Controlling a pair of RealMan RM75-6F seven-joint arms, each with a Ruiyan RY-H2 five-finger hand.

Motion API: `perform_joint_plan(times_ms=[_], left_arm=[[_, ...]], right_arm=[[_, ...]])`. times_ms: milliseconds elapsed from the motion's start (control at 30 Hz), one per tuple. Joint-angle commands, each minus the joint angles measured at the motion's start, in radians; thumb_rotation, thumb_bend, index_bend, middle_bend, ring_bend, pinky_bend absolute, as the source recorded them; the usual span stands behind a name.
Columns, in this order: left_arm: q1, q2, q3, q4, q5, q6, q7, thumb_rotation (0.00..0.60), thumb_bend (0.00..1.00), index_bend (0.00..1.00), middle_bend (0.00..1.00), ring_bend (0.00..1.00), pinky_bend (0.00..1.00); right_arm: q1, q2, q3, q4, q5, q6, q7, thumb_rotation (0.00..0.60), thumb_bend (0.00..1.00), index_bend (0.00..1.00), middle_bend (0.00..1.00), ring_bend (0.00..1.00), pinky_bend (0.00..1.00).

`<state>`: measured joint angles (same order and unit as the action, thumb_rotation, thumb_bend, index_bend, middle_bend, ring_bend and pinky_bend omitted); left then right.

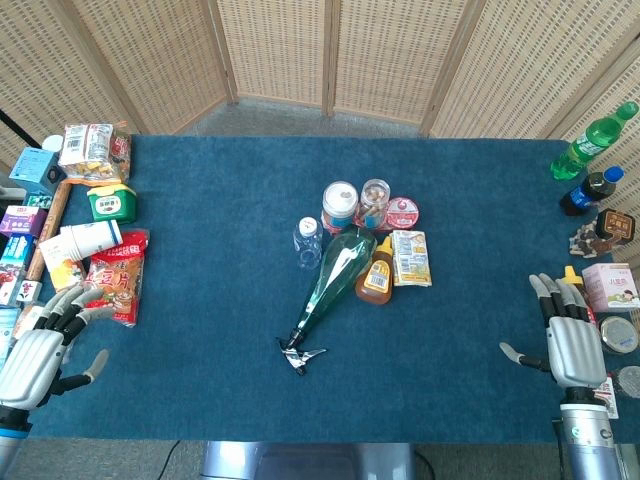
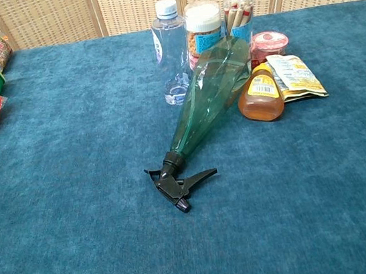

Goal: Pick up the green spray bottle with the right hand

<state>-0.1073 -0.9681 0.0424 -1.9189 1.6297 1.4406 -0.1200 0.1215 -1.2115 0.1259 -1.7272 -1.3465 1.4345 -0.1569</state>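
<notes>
- Two hands show in the head view, both low on a blue table (image 1: 220, 260). The right hand (image 1: 572, 340) rests at about four o'clock from the table's centre, palm down, fingers apart, holding nothing. The left hand (image 1: 40, 350) sits at about eight o'clock, fingers also spread and empty.
- Near the centre lies the green spray bottle (image 1: 335, 280), on its side. Its wide base points toward one o'clock, into a cluster of jars; its black trigger head (image 1: 300, 355) points toward seven o'clock. It is well apart from the right hand.
- An amber honey bottle (image 1: 377, 275) lies just beside its body on the three o'clock side.
- One chest view shows no hands. The spray bottle (image 2: 212, 99) reads as thin, clear green plastic, apparently empty, so probably light, smooth and easy to dent or roll.
- Its base leans against a small clear water bottle (image 2: 172, 50) and a white-lidded jar (image 2: 203, 29).
- Best hold, by judgement: the narrowing mid-body or the neck just above the trigger head (image 2: 179, 185), where fingers can wrap round. The wide base is crowded by neighbours and likely too broad to hold firmly.
</notes>
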Motion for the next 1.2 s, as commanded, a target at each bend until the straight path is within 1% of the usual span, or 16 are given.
perform_joint_plan(times_ms=[33,233,600,733,900,1000,1100,1200], left_arm=[[-0.002,0.0,0.0,-0.001,0.0,-0.003,0.001,0.6,0.45,0.27,0.16,0.0,0.0],[0.0,0.0,0.003,-0.004,0.008,0.001,0.004,0.6,0.45,0.27,0.16,0.0,0.0],[-0.002,0.006,0.003,-0.006,0.011,0.002,-0.002,0.6,0.45,0.27,0.16,0.0,0.0],[-0.006,0.008,0.001,-0.006,0.007,-0.004,-0.007,0.6,0.45,0.27,0.16,0.0,0.0],[-0.011,0.017,0.0,-0.005,0.01,-0.006,-0.031,0.6,0.45,0.27,0.16,0.0,0.0],[-0.019,0.028,-0.003,-0.001,0.009,-0.013,-0.058,0.6,0.45,0.27,0.16,0.0,0.0],[-0.021,0.034,-0.003,-0.001,0.016,-0.012,-0.067,0.6,0.45,0.27,0.16,0.0,0.0],[-0.021,0.038,-0.002,-0.001,0.021,-0.007,-0.077,0.6,0.45,0.27,0.16,0.0,0.0]], right_arm=[[0.0,0.001,0.0,0.001,-0.001,0.0,0.003,0.519,0.0,0.0,0.06,0.0,0.0],[-0.002,0.007,-0.002,0.0,-0.003,-0.002,0.017,0.524,0.0,0.0,0.06,0.0,0.0],[-0.009,0.008,-0.006,0.0,-0.012,0.008,0.027,0.516,0.0,0.0,0.06,0.0,0.0],[-0.004,0.005,-0.007,0.003,-0.028,0.003,0.055,0.516,0.0,0.0,0.06,0.0,0.0],[0.02,0.023,-0.018,-0.006,-0.089,-0.022,0.098,0.52,0.0,0.0,0.06,0.0,0.0],[0.047,0.045,-0.027,-0.011,-0.159,-0.043,0.152,0.515,0.0,0.0,0.05,0.0,0.0],[0.074,0.053,-0.031,-0.003,-0.212,-0.058,0.185,0.538,0.0,0.0,0.04,0.0,0.0],[0.104,0.052,-0.033,0.01,-0.258,-0.073,0.203,0.585,0.0,0.0,0.0,0.0,0.0]])
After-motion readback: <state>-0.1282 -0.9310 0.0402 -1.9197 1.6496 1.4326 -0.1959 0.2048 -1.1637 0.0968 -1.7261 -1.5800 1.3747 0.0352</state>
